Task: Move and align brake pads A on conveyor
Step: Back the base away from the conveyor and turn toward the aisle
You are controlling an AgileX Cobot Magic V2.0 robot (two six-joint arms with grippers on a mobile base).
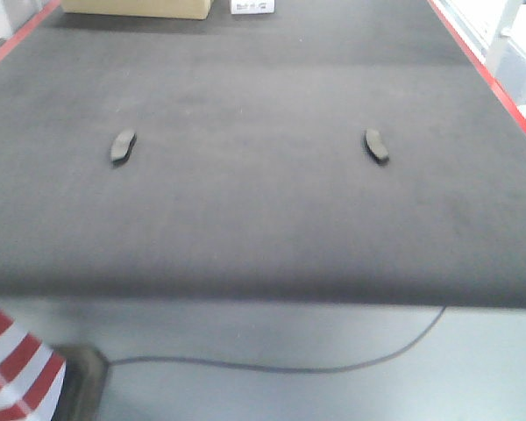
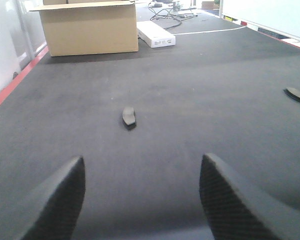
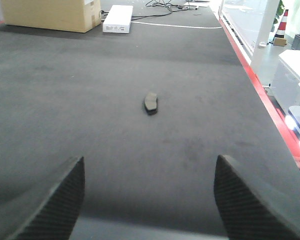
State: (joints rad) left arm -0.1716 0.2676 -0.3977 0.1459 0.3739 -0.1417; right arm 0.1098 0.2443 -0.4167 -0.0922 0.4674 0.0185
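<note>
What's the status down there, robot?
Left gripper open, empty. Right gripper open, empty. Left brake pad and right brake pad apart on conveyor, one ahead of each gripper. Nothing between grippers and pads.

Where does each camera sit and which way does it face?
Exterior front: above the conveyor, looking down along it at the left brake pad and right brake pad; no robot parts show.
Left wrist: low behind the open left end effector, facing the left brake pad.
Right wrist: low behind the open right end effector, facing the right brake pad.
Shared: both wrist views show the cardboard box and white box.
</note>
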